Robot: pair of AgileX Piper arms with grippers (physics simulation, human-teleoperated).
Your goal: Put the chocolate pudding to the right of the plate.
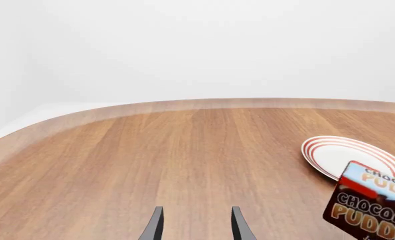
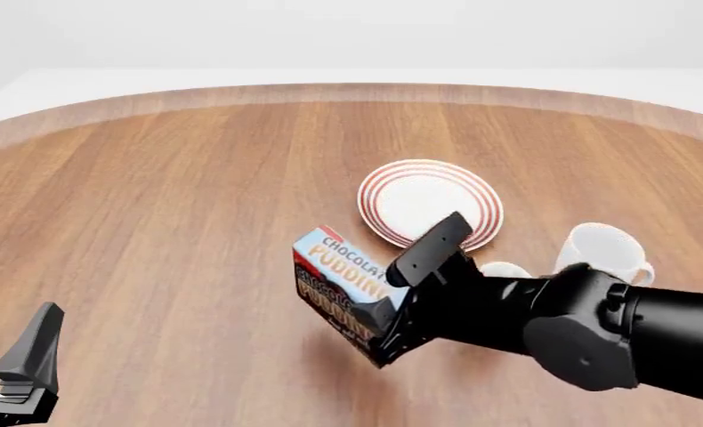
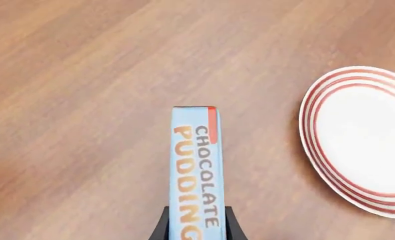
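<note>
The chocolate pudding [image 2: 334,276] is a carton with a light blue lettered top and dark brown sides. My right gripper [image 2: 387,310] is shut on one end of it and holds it tilted above the table, in front and to the left of the plate [image 2: 429,203]. The plate is round and white with red rings. The right wrist view shows the carton [image 3: 196,170] edge-on between the fingers, with the plate [image 3: 361,140] beside it. My left gripper [image 2: 7,349] is open and empty at the near left; in its own view [image 1: 197,216] the carton [image 1: 374,205] and plate [image 1: 351,155] show.
A plain white mug [image 2: 595,253] stands to the right of the plate, just behind my right arm. A small white object [image 2: 504,269] is partly hidden by that arm. The wooden table's curved far edge [image 2: 351,89] runs across the back.
</note>
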